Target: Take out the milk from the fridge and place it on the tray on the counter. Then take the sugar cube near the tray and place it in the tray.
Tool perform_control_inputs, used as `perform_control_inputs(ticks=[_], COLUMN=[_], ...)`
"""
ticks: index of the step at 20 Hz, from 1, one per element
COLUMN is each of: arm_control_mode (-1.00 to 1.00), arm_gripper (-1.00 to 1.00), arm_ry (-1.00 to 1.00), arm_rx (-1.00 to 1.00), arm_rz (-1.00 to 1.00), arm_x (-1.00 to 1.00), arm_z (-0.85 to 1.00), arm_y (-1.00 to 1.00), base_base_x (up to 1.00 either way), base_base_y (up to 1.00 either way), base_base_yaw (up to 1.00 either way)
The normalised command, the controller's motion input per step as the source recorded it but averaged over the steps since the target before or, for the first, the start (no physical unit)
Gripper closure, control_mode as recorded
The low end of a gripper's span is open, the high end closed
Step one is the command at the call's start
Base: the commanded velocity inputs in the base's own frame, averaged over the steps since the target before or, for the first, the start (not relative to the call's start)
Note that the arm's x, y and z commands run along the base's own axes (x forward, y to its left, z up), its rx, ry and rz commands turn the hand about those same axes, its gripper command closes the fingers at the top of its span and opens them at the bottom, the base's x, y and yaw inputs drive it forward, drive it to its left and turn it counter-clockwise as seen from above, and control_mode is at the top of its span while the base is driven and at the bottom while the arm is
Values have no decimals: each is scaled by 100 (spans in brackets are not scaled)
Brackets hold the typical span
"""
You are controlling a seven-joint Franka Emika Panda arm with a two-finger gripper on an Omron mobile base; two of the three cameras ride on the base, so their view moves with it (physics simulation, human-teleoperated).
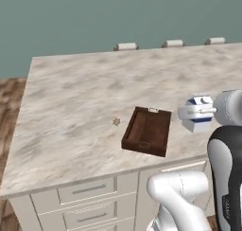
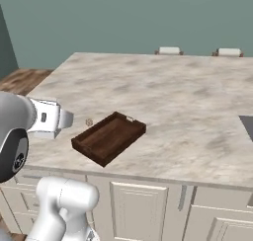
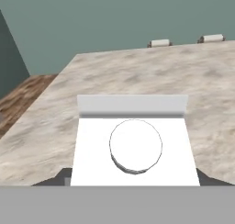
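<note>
A white robot arm holds the milk [image 1: 198,114], a small white carton with a blue band, in the air just above the near edge of the counter [image 1: 80,107], to the right of the tray [image 1: 147,130] as seen from the left base camera. The gripper [image 1: 201,112] has its fingers clamped on the carton's two sides; from the hand camera the carton's white gabled top and round cap [image 3: 135,146] sit squarely between the dark finger tips [image 3: 62,175] at the lower corners.

The dark-brown wooden tray lies on the marbled stone near the front edge, its shallow bed bare, a small pale handle [image 1: 153,110] at its far end. The carton is beside the tray, not over it, and apart from its rim.

The sugar cube [image 1: 116,121], a tiny tan speck, rests on the counter just to the left of the tray in the left base view, near the rim but not touching it; from the right base camera it shows between the gripper and the tray's far corner.

Cream-white cabinets with drawers and bar handles [image 1: 87,190] front the counter below. Pale chair backs [image 1: 125,46] peek over the counter's far edge against a teal wall [image 1: 118,17]. Wood flooring [image 2: 24,79] shows past the counter's left end.
</note>
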Motion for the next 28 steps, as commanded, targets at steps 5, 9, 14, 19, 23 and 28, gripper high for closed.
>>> perform_control_inputs(ticks=[5,9,14,19,23,28], arm_control_mode=[100,100,100,100,100,100], arm_gripper=[100,100,100,100,100,100], arm_ry=[0,0,0,0,0,0], arm_rx=[0,0,0,0,0,0], arm_rz=[0,0,0,0,0,0], arm_x=[0,0,0,0,0,0], arm_z=[0,0,0,0,0,0], arm_y=[0,0,0,0,0,0], base_base_x=[9,51,64,6,-1,-20], base_base_y=[-22,0,0,0,0,0], base_base_yaw=[0,0,0,1,4,1])
